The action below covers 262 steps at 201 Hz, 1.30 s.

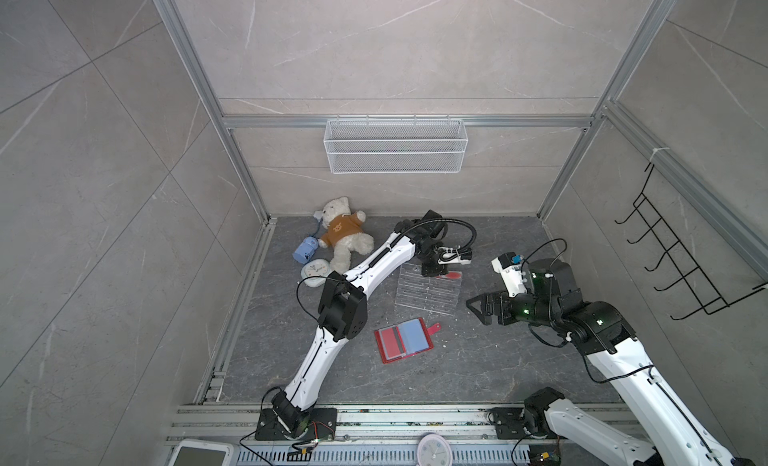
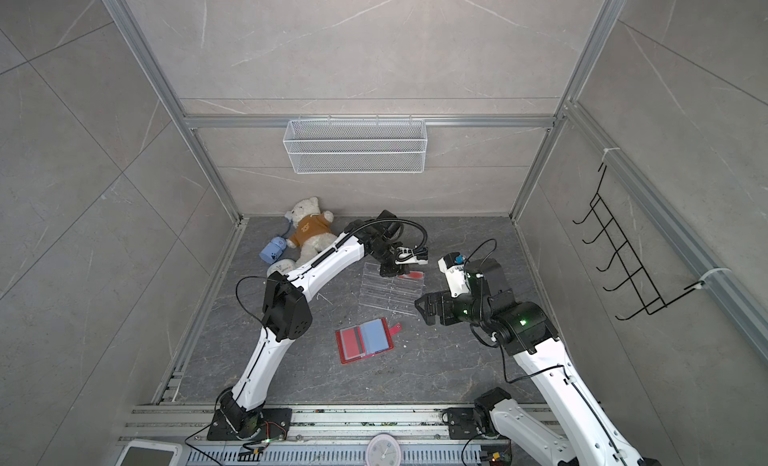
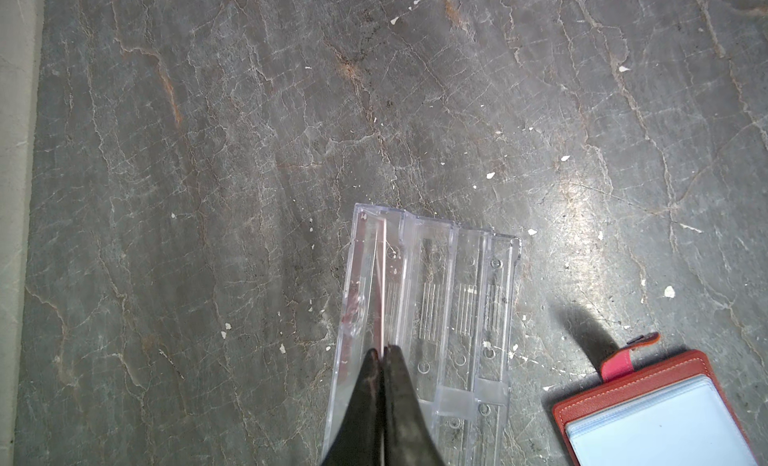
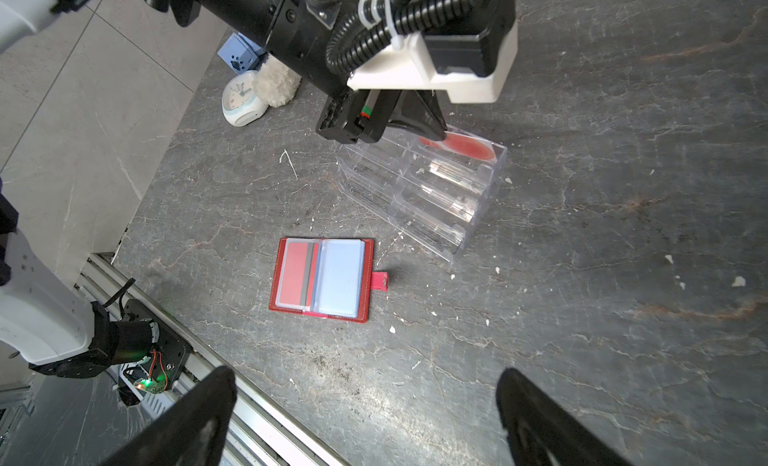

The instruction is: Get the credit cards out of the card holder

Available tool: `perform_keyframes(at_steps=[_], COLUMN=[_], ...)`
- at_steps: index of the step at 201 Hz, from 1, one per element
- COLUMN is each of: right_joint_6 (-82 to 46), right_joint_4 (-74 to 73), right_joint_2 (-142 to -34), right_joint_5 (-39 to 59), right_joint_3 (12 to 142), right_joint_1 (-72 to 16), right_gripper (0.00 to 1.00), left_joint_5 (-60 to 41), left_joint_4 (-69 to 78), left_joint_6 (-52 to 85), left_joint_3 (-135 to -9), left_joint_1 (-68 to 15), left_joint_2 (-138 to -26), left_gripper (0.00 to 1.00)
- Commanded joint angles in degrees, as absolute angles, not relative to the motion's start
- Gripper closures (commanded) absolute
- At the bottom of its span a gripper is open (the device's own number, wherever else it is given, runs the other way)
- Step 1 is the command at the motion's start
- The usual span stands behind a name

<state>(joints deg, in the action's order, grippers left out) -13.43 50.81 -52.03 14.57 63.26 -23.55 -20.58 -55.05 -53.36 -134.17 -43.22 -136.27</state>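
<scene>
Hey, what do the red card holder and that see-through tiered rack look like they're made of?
Card holder: likely leather or faux leather, matte and grained, with pale stitching along the edge. Its sleeves: soft clear plastic, slightly glossy, tinted pale blue. Rack: hard clear plastic, probably acrylic, glossy; the tabletop shows through and its edges catch light.

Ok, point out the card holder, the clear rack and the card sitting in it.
card holder (image 4: pixel 338 276), right wrist view, pale blue sleeve.
clear rack (image 4: pixel 432 202), right wrist view, middle tiers.
card (image 4: pixel 469 145), right wrist view, its red circle.
</scene>
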Motion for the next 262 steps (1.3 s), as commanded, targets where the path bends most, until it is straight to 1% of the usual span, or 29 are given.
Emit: perform_keyframes(at_steps=[1,40,94,127,152,174,200,224,238,262], right_joint_6=[-12.8,-12.9,-13.1,-13.1,-13.1,-13.3,-13.3,-13.6,-13.8,-14.2], right_joint_4=[51.6,51.6,51.6,51.8,51.9,52.0,52.4,52.6,52.8,53.2], right_joint_2=[-52.0,-52.0,-51.9,-51.8,-51.4,-51.0,-50.7,-50.0,-49.5,-48.4], right_joint_5=[14.3,14.6,14.8,14.8,14.8,14.2,14.2,14.2,14.2,13.8], right_joint_3=[62.9,63.0,62.9,63.3,63.2,63.1,63.1,63.4,63.4,63.4], right_joint_1=[-23.3,-23.4,-23.4,-23.4,-23.4,-23.4,-23.4,-23.3,-23.4,-23.4], right_gripper=[0.0,0.0,0.0,0.0,0.0,0.0,0.0,0.0,0.0,0.0], left_joint_5=[-19.6,-18.8,-15.2,-12.5,-13.5,-12.4,-8.8,-6.8,-6.2,-4.3], left_joint_4=[-54.4,-53.0,-48.8,-43.8,-42.4,-37.3,-28.0,-27.1,-26.2,-20.8], left_joint_6=[-54.2,-52.7,-50.7,-48.9,-46.8,-45.3,-42.6,-40.2,-37.7,-32.3], left_joint_3=[-133.7,-133.6,-133.3,-132.2,-131.3,-125.6,-117.5,-116.4,-115.1,-108.3], left_joint_1=[-43.5,-43.6,-43.6,-43.6,-43.8,-44.3,-44.4,-44.4,-44.7,-45.2], left_joint_2=[-136.7,-136.4,-136.4,-135.5,-134.0,-127.7,-122.0,-118.9,-116.4,-109.6], left_gripper=[0.87,0.73,0.71,0.7,0.64,0.6,0.45,0.41,0.36,0.34])
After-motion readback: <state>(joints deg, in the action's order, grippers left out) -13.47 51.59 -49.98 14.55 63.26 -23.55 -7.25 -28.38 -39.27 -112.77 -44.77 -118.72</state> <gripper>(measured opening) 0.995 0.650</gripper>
